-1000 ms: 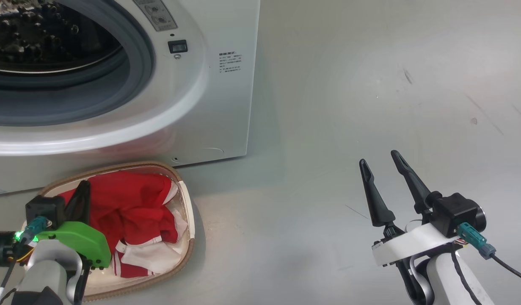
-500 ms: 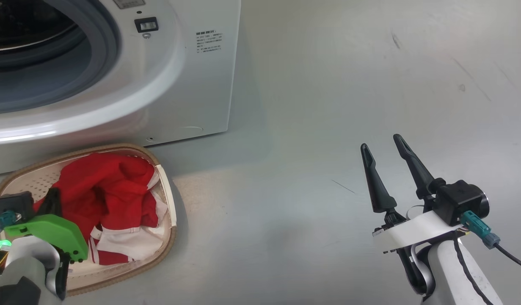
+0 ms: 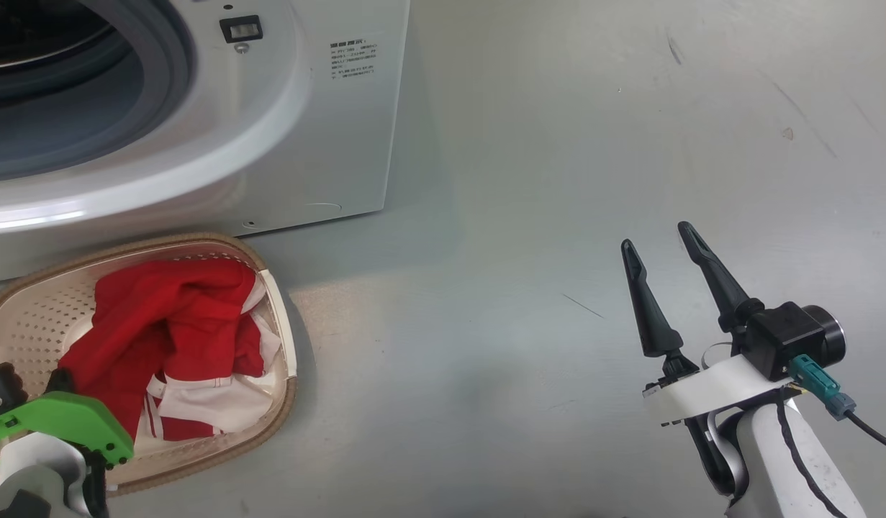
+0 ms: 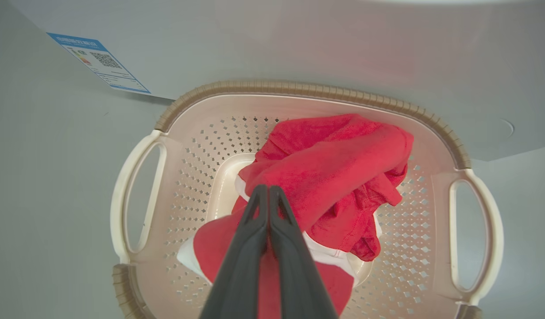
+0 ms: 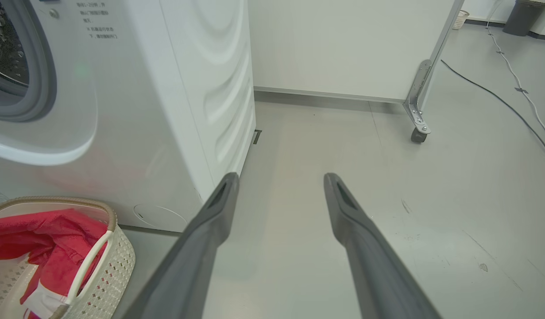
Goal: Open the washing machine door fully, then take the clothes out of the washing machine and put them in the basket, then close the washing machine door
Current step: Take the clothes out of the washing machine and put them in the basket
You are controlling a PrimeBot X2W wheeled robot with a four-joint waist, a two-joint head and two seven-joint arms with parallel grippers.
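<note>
Both fingers of the left gripper (image 4: 268, 188) are pressed together above the clothes (image 4: 334, 164), which lie in the basket (image 4: 299, 88) before the washing machine (image 3: 342, 144). Since one second ago this gripper has moved down toward the clothes. The right gripper (image 3: 654, 236) keeps its fingers apart.

Floor: you see a smooth pale grey floor (image 3: 529, 216) with thin dark scratches and one small spot (image 3: 788, 134).
Panel: behind it you have a white panel (image 5: 334, 44) with a grey strip along its bottom.
Wheel: a metal bracket with a small wheel (image 5: 417, 135) at the panel's right corner.
Cable: a dark cable (image 5: 489, 91) lies on the floor.
Bin: a dark bin (image 5: 523, 17) stands far back.
Light: soft and even.
</note>
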